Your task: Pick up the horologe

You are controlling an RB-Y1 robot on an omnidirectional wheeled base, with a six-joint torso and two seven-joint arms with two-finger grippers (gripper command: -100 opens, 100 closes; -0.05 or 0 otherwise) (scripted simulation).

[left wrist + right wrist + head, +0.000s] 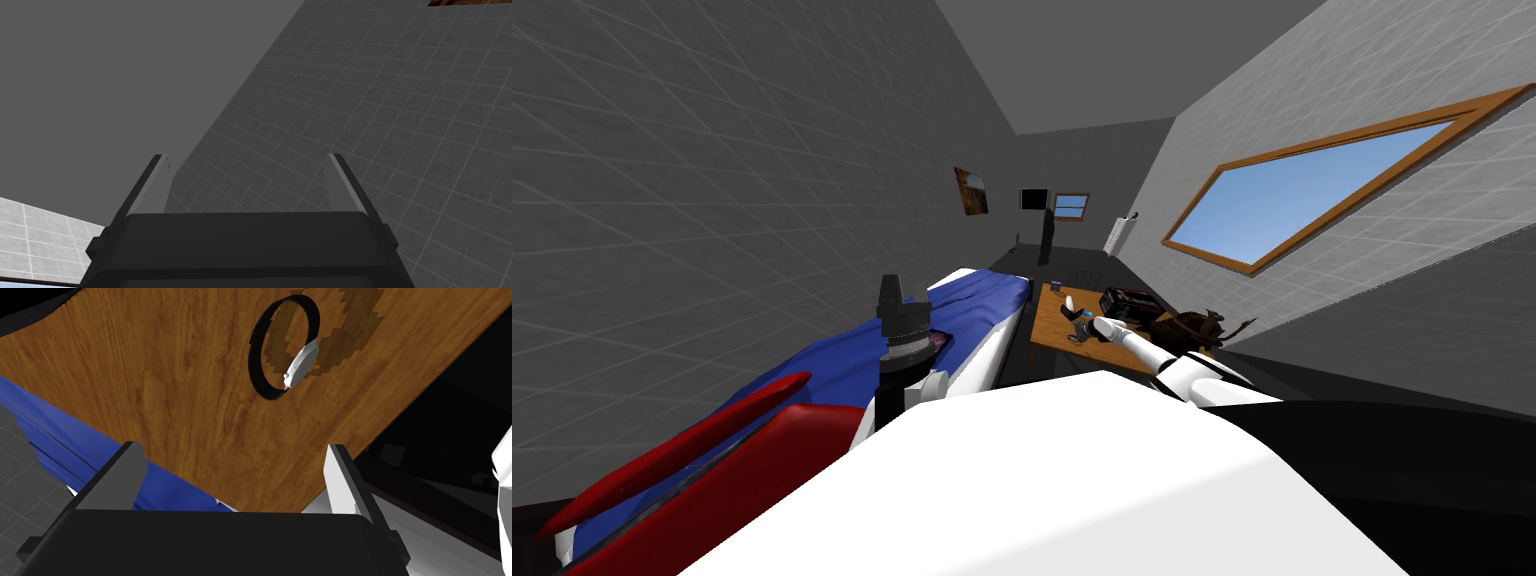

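The right gripper [236, 449], jaws apart, is hovering over the desk [175, 388] with the wristwatch [301, 364] at its 12 o'clock; the left gripper [247, 157] is gaping too.

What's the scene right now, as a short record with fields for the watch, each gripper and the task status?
target: wristwatch, black band, pale case
location: on the wooden table
right gripper: right gripper open, over the table's near edge; watch ahead of it, not between its fingers
left gripper: left gripper open, holding nothing, arm raised by the blue bed
task status: watch not yet grasped
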